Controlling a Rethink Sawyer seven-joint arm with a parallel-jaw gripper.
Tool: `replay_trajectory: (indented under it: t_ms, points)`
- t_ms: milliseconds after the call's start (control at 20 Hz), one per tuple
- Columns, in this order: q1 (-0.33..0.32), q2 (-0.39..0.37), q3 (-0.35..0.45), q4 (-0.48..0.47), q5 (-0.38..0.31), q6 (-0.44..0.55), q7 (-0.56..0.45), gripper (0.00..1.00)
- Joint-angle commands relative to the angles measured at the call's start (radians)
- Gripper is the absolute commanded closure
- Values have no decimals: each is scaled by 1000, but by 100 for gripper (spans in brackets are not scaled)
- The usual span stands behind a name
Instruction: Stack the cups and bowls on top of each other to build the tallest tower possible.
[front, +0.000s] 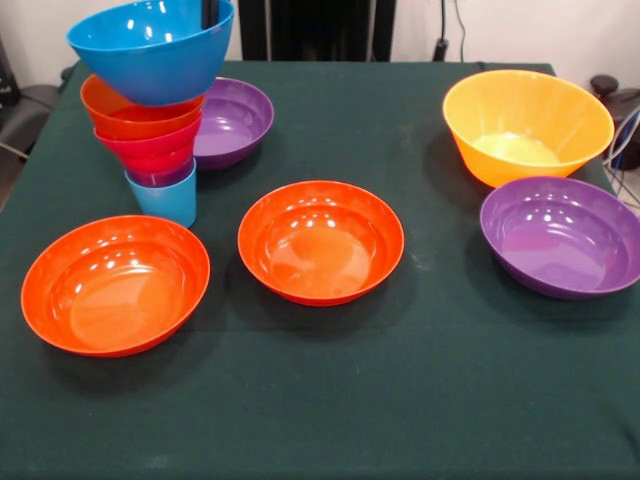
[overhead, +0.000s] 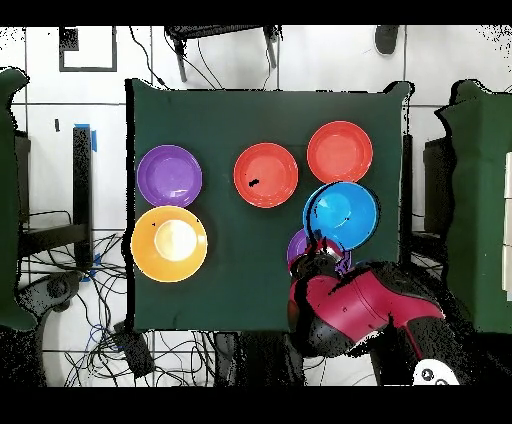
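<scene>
The tower (front: 155, 150) stands at the table's left. A light blue cup (front: 165, 200) is lowest. Above it come a purple cup (front: 160, 177), a pink bowl (front: 150, 148), a small orange bowl (front: 125, 115) and a tilted blue bowl (front: 150, 50) held by my gripper. My gripper (front: 210, 12) shows only as a dark tip at the blue bowl's far rim. In the overhead view my gripper (overhead: 318, 243) is at the edge of the blue bowl (overhead: 343, 213). Two wide orange-red bowls (front: 115, 285) (front: 320, 240), two wide purple bowls (front: 235, 120) (front: 560, 235) and the yellow-orange bowl (front: 527, 125) sit separately.
The green table (front: 330, 400) carries all the bowls but the blue one. One purple bowl touches the tower's far side and lies partly under my arm (overhead: 350, 305) in the overhead view. Cables and dark items lie off the table's right edge (front: 620, 110).
</scene>
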Motion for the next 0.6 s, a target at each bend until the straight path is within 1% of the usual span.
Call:
replay_trajectory:
  t_ms: [50, 450, 600]
  points:
    - [11, 67, 57, -13, 8, 62, -102, 100]
    - [-18, 77, 85, -17, 4, 68, -129, 100]
    - [-13, 79, 94, -21, 12, 80, -131, 100]
